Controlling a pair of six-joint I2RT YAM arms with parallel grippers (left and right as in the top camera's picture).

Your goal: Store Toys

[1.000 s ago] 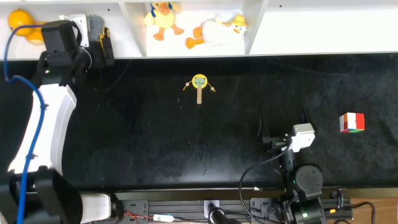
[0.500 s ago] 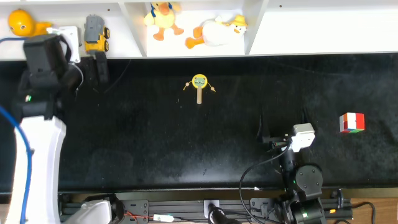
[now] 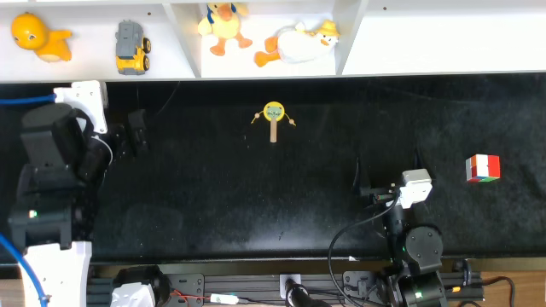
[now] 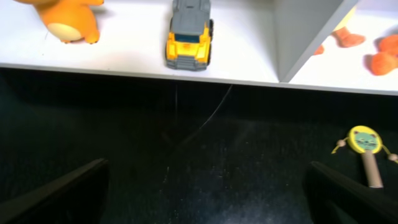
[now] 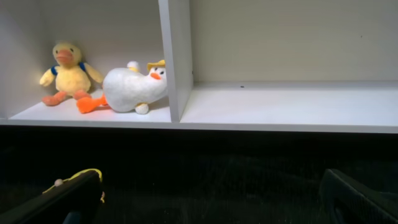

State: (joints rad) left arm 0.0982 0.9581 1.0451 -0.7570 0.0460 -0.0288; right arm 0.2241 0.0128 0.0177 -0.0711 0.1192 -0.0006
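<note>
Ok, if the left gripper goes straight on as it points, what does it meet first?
The left gripper probably meets the shelf at its front edge, below the yellow truck; the mat before it looks free, though height is unclear.

Orange duck (image 3: 36,34) and yellow-grey toy truck (image 3: 132,47), both upright and apart, in left compartment of white shelf (image 3: 426,43). Yellow plush duck (image 3: 223,24) sitting in middle compartment, white plush duck (image 3: 294,43) lying on its side just beside it. Yellow rattle drum (image 3: 273,118) flat on black table (image 3: 256,196), stick pointing away from shelf. Red-white-green cube (image 3: 482,168) on table at far right, well apart from rattle drum.
</note>
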